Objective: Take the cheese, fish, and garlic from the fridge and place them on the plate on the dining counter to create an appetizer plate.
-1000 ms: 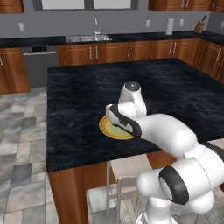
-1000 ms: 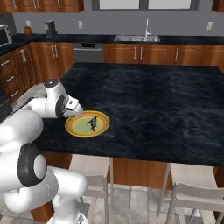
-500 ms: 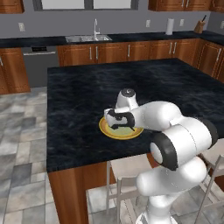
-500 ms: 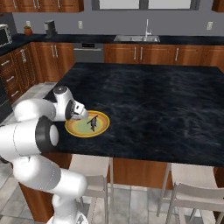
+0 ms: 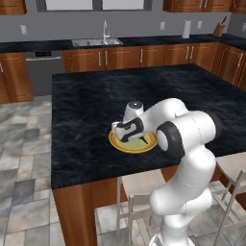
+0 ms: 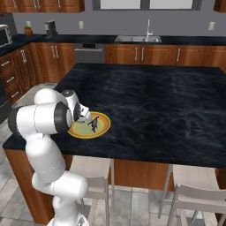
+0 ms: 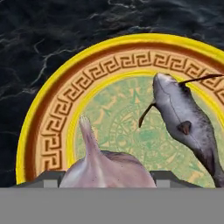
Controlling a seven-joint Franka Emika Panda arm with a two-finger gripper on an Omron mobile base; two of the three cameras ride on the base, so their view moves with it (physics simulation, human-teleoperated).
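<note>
The plate (image 7: 48, 122), yellow-rimmed with a pale green centre, lies near the front edge of the black dining counter (image 5: 86, 105). A dark grey fish (image 7: 183, 118) rests on it, also seen as a small dark shape, the fish (image 6: 93, 126). My gripper (image 7: 107, 177) hangs low over the plate's near side, shut on the pale garlic (image 7: 103, 166), whose stem points up between the two finger tips. From the base the gripper (image 5: 121, 131) sits at the left rim of the plate (image 5: 144, 145), and my arm covers part of it. The cheese and the fridge are out of view.
Stools (image 5: 139, 187) (image 6: 198, 194) stand under the counter's front edge. A wall counter with a sink (image 5: 96, 42) runs along the back. A microwave (image 6: 4, 35) sits at the far left. The dark counter top stretches wide beyond the plate (image 6: 103, 128).
My arm has straightened up and its elbow swung inward, bringing the hand lower over the plate. The garlic stays between the jaws. The fish has not moved.
</note>
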